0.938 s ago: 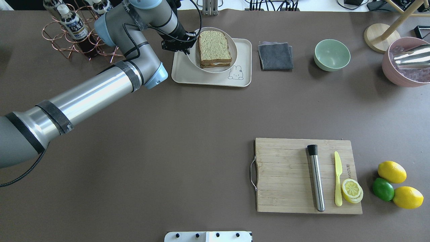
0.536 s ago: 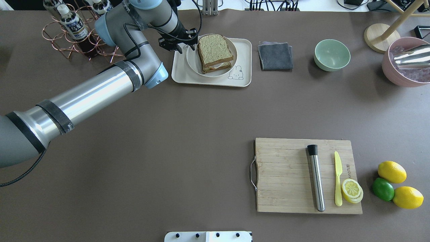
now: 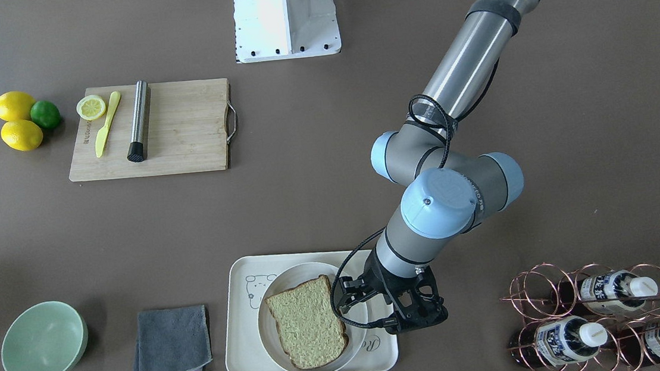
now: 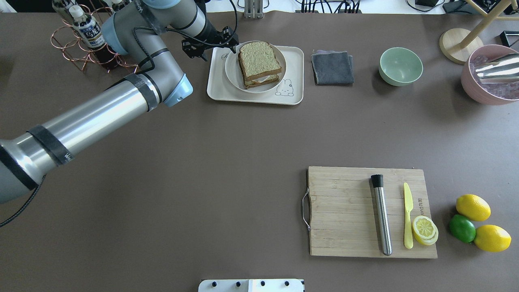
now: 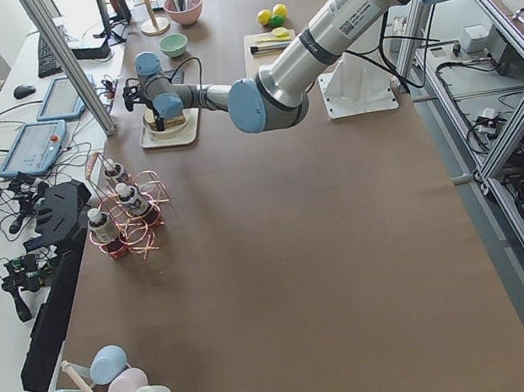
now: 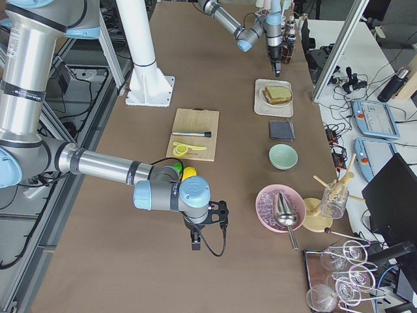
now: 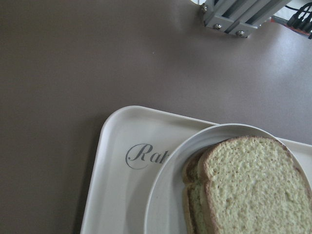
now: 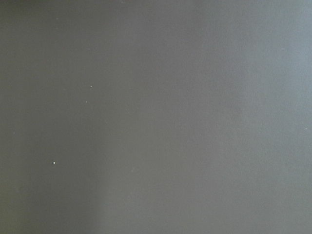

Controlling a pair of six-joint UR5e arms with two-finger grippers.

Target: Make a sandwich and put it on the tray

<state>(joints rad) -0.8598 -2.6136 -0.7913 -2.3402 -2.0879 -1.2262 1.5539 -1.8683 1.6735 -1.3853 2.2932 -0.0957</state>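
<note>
Now the left gripper (image 3: pixel 418 323) hangs with fingers apart, holding nothing. Just to their right, the brown-crusted bread sandwich (image 3: pixel 309 325) on its round white plate (image 3: pixel 269 340) rests on the cream rectangular tray (image 3: pixel 243 351).

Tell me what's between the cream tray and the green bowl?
A folded dark grey cloth lies between the cream rectangular tray and the round pale green bowl, touching neither. The overhead view shows it best.

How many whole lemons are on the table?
2. The farther lemon and the nearer lemon sit next to the lime, beside the cutting board; a cut lemon lies on the board.
</note>
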